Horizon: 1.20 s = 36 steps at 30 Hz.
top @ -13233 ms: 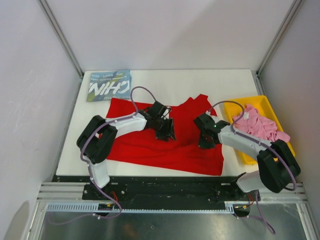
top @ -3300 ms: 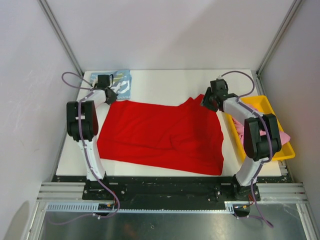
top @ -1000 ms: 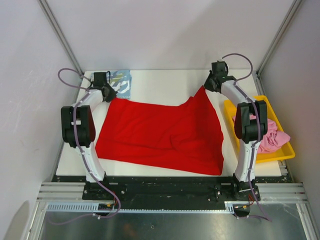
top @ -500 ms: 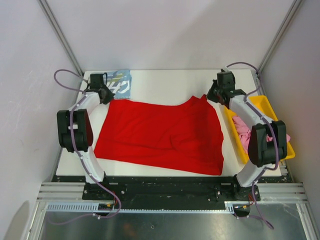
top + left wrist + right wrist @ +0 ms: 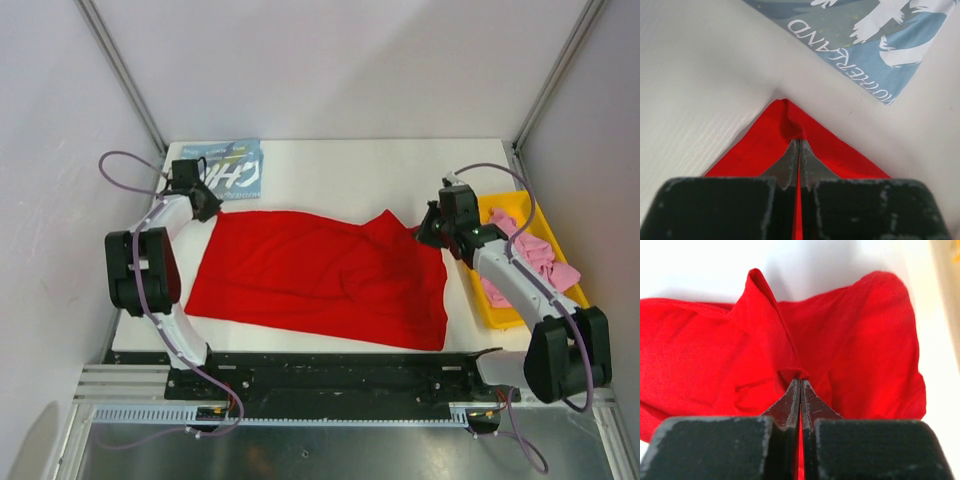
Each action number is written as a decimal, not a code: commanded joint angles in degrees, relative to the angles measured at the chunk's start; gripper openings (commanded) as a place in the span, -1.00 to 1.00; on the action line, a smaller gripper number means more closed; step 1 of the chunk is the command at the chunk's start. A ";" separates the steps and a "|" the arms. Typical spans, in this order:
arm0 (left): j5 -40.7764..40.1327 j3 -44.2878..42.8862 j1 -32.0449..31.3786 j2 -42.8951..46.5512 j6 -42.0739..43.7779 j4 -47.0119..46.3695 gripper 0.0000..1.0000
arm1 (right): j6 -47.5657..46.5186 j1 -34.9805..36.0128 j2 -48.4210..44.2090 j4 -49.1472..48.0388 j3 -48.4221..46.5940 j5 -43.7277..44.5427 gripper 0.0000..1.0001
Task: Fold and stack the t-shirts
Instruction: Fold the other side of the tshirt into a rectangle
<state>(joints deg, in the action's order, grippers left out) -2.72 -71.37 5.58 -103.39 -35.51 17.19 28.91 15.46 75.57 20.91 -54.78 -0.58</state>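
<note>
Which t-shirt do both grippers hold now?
The red t-shirt, pinched by the left gripper and right gripper. The blue t-shirt lies apart at the back; the pink t-shirt sits in the yellow tray.

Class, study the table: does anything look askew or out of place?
The red shirt is not flat: its far right corner is bunched where the right end effector pinches it. The pink shirt lies crumpled in the yellow tray.
</note>
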 commanded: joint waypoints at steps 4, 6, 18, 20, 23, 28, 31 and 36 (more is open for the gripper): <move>-1.00 2.81 1.66 4.33 0.05 0.94 -1.00 | -0.09 2.61 -9.38 4.39 5.73 -0.93 -1.00; -1.42 3.23 2.05 4.56 0.01 1.45 -1.00 | -0.26 2.90 -11.41 5.98 6.75 -0.90 -1.00; -2.88 4.52 3.40 6.69 0.47 3.86 -1.00 | -0.41 3.64 -19.35 12.90 9.03 -2.24 -1.00; -2.74 5.00 3.67 7.43 0.47 4.09 -1.00 | -0.23 3.84 -20.25 13.65 9.22 -2.48 -1.00; -2.28 6.40 3.96 8.62 0.24 4.38 -1.00 | -0.05 4.27 -20.88 14.58 9.63 -2.69 -1.00; -2.37 8.89 4.30 9.98 0.03 4.67 -1.00 | 0.88 5.79 -21.67 15.53 11.03 -3.05 -1.00; -2.15 10.24 4.56 10.79 -0.18 4.88 -1.00 | 1.89 6.79 -22.48 16.23 11.91 -2.54 -1.00; -2.07 12.10 4.61 12.01 -0.18 5.12 -1.00 | 3.92 7.39 -23.40 17.01 13.14 -2.81 -1.00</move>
<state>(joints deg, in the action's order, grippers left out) -4.16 -60.29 9.52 -94.83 -35.62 22.22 30.63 22.35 53.87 36.71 -42.09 -2.98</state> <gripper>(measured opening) 0.003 0.009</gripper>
